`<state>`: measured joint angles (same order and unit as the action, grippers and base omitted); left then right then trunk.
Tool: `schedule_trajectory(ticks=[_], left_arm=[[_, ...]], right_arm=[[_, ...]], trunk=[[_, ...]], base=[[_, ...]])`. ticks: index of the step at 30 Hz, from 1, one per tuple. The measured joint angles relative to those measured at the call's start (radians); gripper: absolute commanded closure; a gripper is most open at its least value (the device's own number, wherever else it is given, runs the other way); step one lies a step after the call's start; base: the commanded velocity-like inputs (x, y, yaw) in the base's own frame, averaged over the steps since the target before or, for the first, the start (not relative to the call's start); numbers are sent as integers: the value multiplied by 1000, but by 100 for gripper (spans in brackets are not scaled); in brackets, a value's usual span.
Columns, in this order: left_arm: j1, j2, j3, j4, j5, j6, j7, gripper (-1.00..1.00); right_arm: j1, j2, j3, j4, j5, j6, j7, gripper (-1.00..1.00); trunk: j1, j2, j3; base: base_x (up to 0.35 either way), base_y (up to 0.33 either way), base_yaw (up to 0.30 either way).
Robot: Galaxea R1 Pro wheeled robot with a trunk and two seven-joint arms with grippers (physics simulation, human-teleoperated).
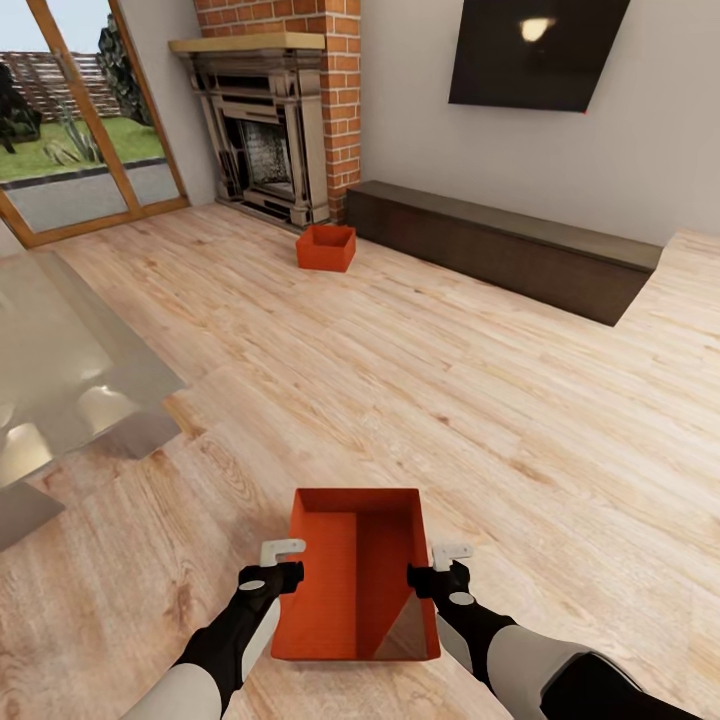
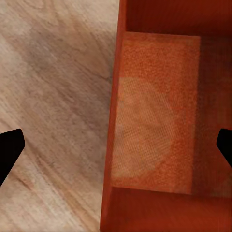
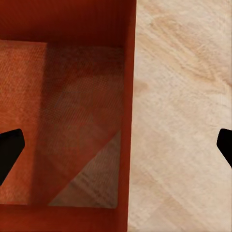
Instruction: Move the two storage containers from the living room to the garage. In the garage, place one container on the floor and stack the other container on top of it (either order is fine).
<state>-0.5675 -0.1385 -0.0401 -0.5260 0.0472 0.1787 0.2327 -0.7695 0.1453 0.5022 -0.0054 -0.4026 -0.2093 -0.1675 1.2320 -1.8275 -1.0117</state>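
We look down over our two black-and-grey arms at an orange-red, open-topped rectangular storage container [image 1: 352,585] sitting on the light wood-plank floor [image 1: 420,400] just in front of us. Our left hand [image 1: 284,563] sits at the container's left wall and our right hand [image 1: 440,565] at its right wall. In each wrist view the dark fingertips are spread wide, one inside the container [image 2: 159,125] [image 3: 72,111] and one outside over the planks, straddling the thin wall. Whether either hand touches the wall we cannot tell.

A second identical orange-red container [image 1: 326,247] rests well away on the floor, near the red-brick fireplace [image 1: 268,120] and the end of a long low dark bench [image 1: 500,245]. A black wall screen [image 1: 535,50] hangs above the bench.
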Motion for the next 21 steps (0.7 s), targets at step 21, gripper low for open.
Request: schedule_trajectory(ticks=[21], left_arm=[[0,1,1,0,0,1,-6,-100]], right_arm=[[0,1,0,0,0,-4,0,-100]], trunk=[[81,-147,-66]], base=[[0,0,0]])
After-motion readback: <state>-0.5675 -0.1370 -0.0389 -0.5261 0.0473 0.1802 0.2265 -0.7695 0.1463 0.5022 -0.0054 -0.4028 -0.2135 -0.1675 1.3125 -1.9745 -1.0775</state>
